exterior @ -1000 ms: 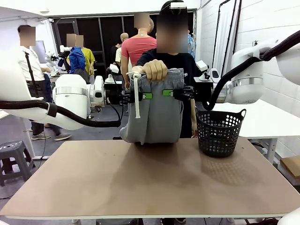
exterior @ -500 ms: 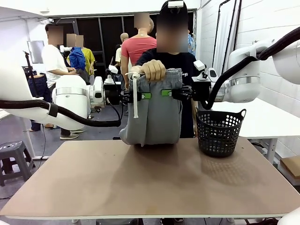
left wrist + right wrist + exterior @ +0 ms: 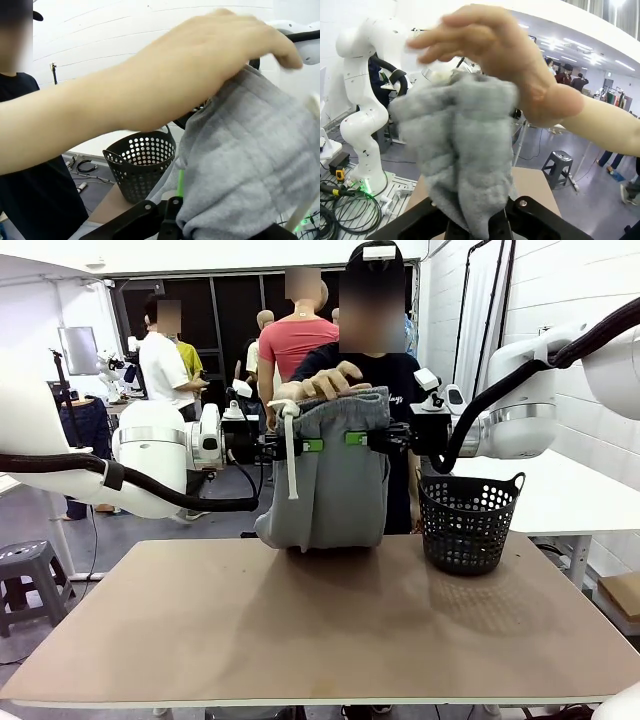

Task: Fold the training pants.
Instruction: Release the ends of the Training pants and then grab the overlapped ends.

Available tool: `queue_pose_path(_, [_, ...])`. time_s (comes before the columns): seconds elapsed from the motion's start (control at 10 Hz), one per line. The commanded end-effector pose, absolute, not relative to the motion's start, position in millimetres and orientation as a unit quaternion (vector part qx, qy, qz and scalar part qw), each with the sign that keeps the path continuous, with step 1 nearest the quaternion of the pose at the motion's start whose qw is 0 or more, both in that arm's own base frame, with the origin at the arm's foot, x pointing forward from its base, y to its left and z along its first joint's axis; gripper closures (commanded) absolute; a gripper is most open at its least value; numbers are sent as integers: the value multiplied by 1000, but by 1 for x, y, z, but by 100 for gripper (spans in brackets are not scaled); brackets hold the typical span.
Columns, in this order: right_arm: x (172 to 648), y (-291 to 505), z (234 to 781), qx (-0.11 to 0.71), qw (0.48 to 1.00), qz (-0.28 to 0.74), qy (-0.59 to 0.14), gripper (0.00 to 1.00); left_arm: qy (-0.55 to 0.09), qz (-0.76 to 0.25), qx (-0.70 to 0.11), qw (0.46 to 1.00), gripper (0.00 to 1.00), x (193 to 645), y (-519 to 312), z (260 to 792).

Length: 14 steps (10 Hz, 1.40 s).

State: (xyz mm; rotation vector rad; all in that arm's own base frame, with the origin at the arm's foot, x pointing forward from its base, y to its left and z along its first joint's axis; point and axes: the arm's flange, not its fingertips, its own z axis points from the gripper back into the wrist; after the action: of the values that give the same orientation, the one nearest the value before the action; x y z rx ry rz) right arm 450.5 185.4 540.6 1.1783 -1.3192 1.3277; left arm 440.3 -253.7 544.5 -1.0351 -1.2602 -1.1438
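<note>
The light grey training pants (image 3: 335,475) hang in the air over the far edge of the table, their lower fold touching the tabletop. My left gripper (image 3: 308,445) is shut on their left side and my right gripper (image 3: 358,438) is shut on their right side, just below the waistband. A white drawstring (image 3: 291,455) dangles at the left. The person's hand (image 3: 333,380) rests open on top of the waistband. Grey fabric (image 3: 250,165) bunches between my fingers in the left wrist view under the hand (image 3: 200,65). The right wrist view likewise has fabric (image 3: 465,160) under the hand (image 3: 490,45).
A black perforated basket (image 3: 468,522) stands on the table at the right, close beside the hanging pants. The brown tabletop (image 3: 320,630) stretches bare toward me. The person stands right behind the pants. Other people are in the background.
The person's hand has opened from a fist gripping the waistband to fingers spread loosely on top. My right gripper has stayed still. The pants hang as before.
</note>
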Motion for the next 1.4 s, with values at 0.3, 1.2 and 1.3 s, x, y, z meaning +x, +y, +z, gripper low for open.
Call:
queue_pose_path(0.3, [446,185,541,478,442,535,-538,100,-531,-482,-441,539,100,439,-254,547])
queue_pose_path(1.2, [446,185,541,478,442,535,-538,100,-531,-482,-441,539,100,439,-254,547])
queue_pose_path(1.3, [446,185,541,478,442,535,-538,100,-531,-482,-441,539,100,439,-254,547])
